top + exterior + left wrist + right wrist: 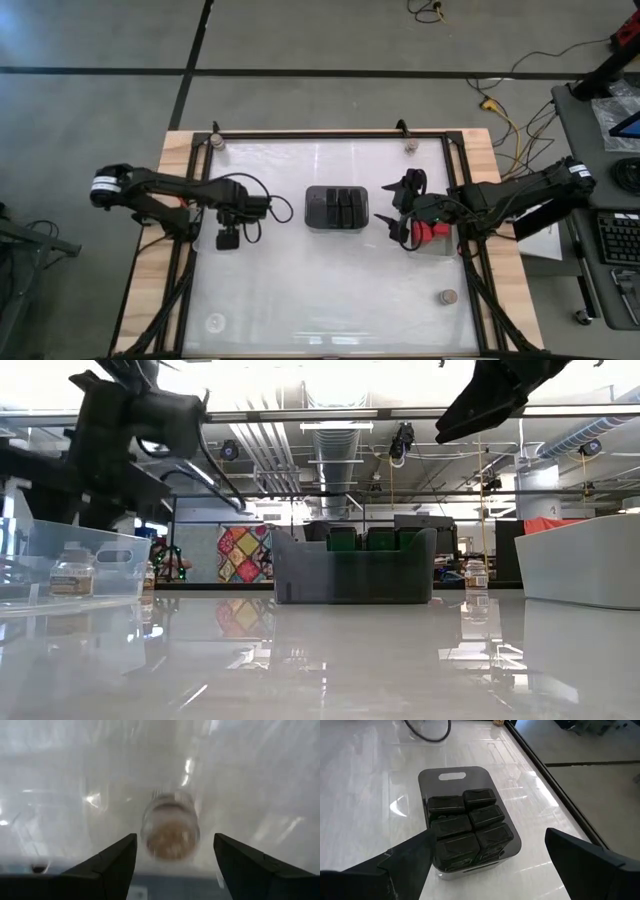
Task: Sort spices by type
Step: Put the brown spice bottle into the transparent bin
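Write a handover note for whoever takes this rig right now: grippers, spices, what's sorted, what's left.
Left gripper: open, over a tan-topped jar standing in the clear tray at the table's left.
Right gripper: open, empty, between the dark tray and the red blocks.
Done: six dark blocks fill the dark tray; red blocks grouped at right.
Left: loose jars at the far corners and near right.

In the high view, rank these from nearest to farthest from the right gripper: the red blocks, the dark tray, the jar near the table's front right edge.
From the right gripper:
1. Red blocks, right beside it, on its outer side.
2. Dark tray, at table centre.
3. Jar, toward the front right edge.
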Tool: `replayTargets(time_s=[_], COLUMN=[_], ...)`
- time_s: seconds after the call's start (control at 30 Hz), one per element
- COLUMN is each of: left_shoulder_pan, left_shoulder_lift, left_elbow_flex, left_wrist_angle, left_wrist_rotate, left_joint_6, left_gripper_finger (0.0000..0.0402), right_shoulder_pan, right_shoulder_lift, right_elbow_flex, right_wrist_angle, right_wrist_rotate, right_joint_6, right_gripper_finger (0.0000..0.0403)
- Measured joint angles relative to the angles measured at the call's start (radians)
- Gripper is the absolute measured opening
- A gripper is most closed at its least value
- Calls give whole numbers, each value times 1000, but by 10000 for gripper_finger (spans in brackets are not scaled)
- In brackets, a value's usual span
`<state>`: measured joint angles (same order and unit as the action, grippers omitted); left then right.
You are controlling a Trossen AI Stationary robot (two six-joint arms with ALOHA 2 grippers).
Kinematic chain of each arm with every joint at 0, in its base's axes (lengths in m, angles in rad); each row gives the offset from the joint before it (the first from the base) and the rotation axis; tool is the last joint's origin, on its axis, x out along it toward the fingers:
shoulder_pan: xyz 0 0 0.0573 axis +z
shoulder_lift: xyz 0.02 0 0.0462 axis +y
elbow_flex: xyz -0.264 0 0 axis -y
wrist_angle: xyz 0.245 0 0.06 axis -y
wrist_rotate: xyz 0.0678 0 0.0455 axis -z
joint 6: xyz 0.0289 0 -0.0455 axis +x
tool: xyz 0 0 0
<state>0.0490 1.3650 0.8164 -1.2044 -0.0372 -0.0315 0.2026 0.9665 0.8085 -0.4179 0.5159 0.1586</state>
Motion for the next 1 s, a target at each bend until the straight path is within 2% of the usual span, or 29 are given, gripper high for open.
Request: replayTargets(time_s=[0.23,0.33,0.47,0.57,0.7,0.83,0.93,1.0], left_shoulder_pan=[14,67,215,382,626,823,893,900], left_shoulder_lift=[-122,-186,-242,-242,-182,-68,61,152], left_elbow_flex=[115,188,272,305,319,344,413,474], left_wrist_angle=[-147,-137,-95,-42,13,42,43,22], left_wrist_rotate=[-2,-72,-200,-220,-217,-198,-137,-156], left_joint_6=[-63,-92,-112,-70,61,173,190,228], left_gripper_finger=[254,254,254,254,254,254,254,254], right_shoulder_pan=[0,0,0,0,0,0,0,-9], right_shoulder_lift=[0,0,0,0,0,0,0,0], right_elbow_flex=[0,0,0,0,0,5,15,19], right_wrist_angle=[4,7,23,36,34,5,-11,-12], right_wrist_rotate=[0,0,0,0,0,0,0,0], right_joint_6=[-4,-25,-46,-48,-66,-71,-98,-128], right_gripper_finger=[366,366,366,366,366,366,366,366])
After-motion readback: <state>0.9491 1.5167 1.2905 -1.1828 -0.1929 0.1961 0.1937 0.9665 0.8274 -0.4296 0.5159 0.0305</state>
